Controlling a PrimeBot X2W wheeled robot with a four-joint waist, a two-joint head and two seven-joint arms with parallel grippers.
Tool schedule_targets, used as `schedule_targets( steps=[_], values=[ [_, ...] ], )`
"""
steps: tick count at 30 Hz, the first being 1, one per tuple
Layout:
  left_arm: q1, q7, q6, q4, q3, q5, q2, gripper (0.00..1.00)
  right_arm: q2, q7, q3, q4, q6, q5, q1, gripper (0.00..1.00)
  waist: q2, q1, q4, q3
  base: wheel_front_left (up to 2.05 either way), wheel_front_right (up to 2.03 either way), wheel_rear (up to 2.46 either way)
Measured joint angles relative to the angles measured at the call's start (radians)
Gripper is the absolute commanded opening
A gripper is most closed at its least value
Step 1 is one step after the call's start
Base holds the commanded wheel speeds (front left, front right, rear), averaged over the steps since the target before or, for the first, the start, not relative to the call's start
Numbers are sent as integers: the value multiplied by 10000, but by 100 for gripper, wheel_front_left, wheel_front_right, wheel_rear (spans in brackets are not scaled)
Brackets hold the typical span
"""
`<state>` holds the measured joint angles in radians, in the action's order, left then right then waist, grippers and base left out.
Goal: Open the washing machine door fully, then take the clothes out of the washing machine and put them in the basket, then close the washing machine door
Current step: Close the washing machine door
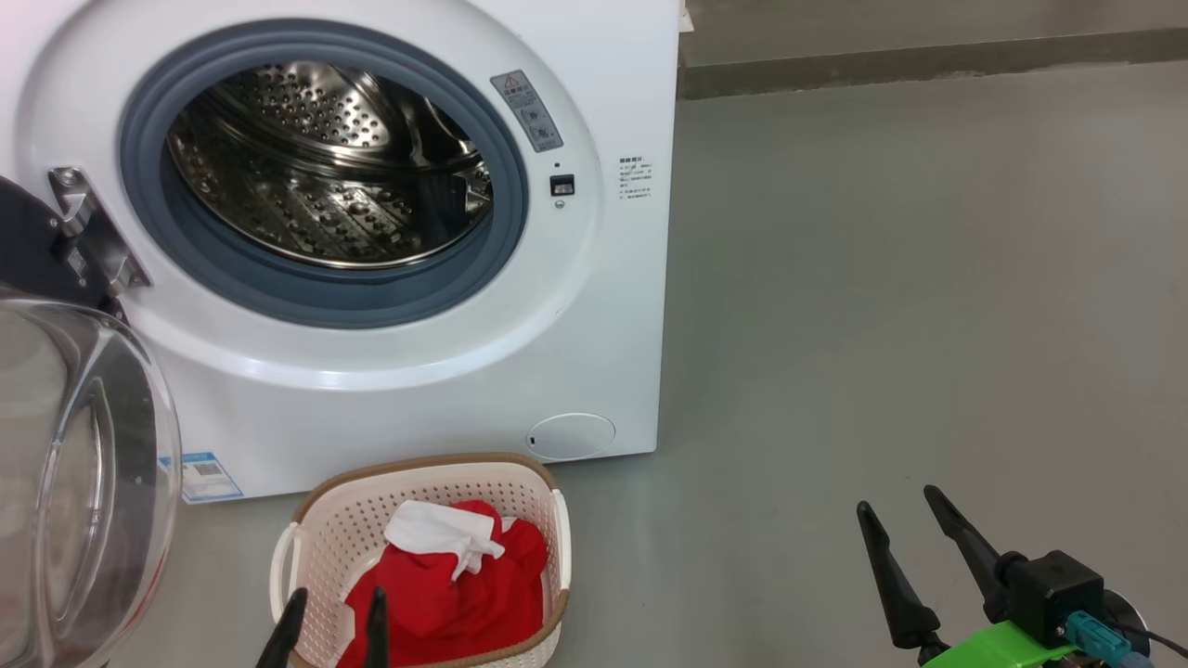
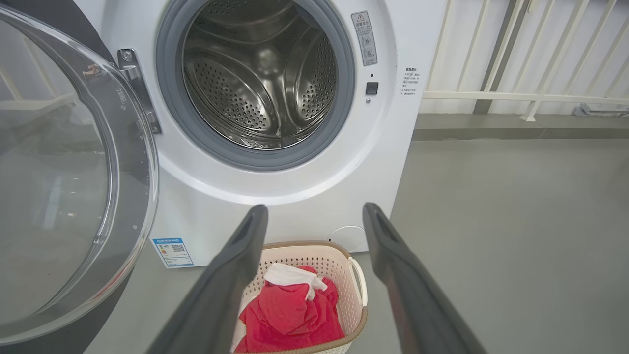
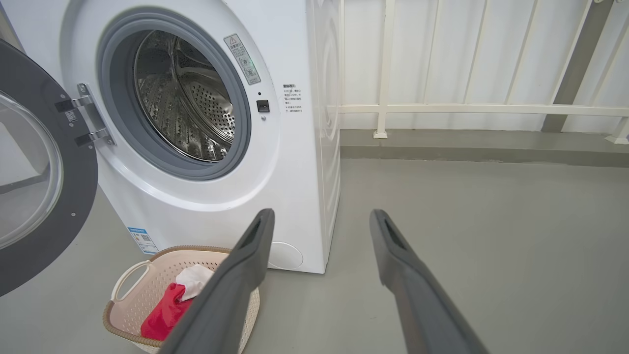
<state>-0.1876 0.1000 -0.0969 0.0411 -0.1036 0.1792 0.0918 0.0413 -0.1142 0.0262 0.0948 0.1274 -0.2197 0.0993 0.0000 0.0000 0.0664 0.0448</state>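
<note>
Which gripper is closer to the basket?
The left gripper: it hovers right at the basket's near rim, while the right gripper hangs over floor well off to the side.

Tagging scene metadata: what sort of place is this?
Likely a balcony or utility laundry spot: front-loading washing machine, basket of clothes on grey floor, white railing behind.

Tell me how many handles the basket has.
2: the left handle at the basket's left end, the right handle at its right end; none seems hidden.
</note>
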Motion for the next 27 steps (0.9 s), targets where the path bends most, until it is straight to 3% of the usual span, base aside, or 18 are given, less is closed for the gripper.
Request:
schedule_targets(
  steps=[27],
  values=[
    [261,211,-40,-462,-136,105,178,100,-4,-2,-84,36,0,0,-3,100,0,0,-311,-93,0,0,0]
  ],
)
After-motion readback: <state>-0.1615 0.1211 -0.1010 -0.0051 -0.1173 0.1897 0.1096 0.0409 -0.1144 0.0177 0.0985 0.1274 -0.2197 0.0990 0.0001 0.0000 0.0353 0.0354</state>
